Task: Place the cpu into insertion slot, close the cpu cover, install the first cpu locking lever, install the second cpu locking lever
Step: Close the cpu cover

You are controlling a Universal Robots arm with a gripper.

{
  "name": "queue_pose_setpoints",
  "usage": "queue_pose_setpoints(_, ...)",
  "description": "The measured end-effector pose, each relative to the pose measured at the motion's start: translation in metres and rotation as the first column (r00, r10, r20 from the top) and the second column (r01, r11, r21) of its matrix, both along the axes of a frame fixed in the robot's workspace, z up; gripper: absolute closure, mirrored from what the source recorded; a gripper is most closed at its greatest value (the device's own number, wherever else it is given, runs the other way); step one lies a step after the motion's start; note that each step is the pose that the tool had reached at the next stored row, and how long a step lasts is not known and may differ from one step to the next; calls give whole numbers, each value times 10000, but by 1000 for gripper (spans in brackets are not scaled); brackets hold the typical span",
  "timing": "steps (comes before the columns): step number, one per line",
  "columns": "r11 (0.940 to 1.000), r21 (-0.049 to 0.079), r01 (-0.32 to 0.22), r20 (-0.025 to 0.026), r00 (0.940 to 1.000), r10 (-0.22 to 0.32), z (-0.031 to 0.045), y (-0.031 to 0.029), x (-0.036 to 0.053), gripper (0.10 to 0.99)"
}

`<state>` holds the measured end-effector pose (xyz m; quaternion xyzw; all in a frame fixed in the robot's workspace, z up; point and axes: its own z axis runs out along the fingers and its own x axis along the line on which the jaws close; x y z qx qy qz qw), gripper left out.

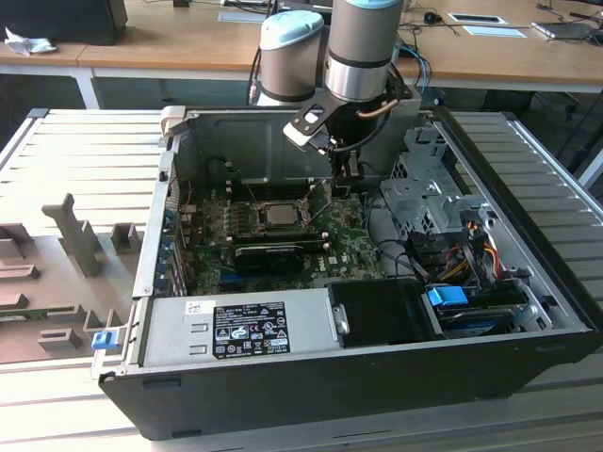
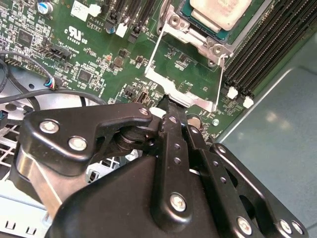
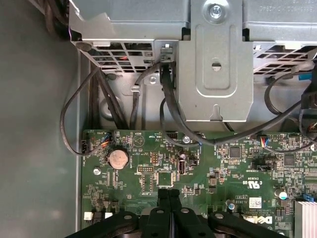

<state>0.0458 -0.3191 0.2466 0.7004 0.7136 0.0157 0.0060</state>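
Note:
The cpu (image 1: pixel 280 215), a square chip with a dull silver top, lies in its socket on the green motherboard (image 1: pixel 349 250); the second wrist view shows the cpu (image 2: pixel 218 12) in the socket too. The cpu cover (image 2: pixel 190 101), a thin silver frame with a square opening, is swung open off the socket towards my gripper. My gripper (image 2: pixel 167 101) is shut, and its black fingertips touch the cover's free edge. Whether the edge is pinched between them I cannot tell. In the exterior view the gripper (image 1: pixel 345 174) hangs just to the right of the socket. The first wrist view has the shut fingers (image 3: pixel 163 198) over the board.
A metal drive cage (image 3: pixel 213 74) with black cables (image 3: pixel 168 109) stands beside the board; in the exterior view the cage (image 1: pixel 424 188) is right of the gripper. Black memory slots (image 2: pixel 257 54) flank the socket. The power supply (image 1: pixel 236 330) fills the case's near side.

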Motion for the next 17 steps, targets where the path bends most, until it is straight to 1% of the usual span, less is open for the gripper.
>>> queue_pose_setpoints(17, 10000, 0, 0, 0, 10000, 0, 0, 0, -49, 980)
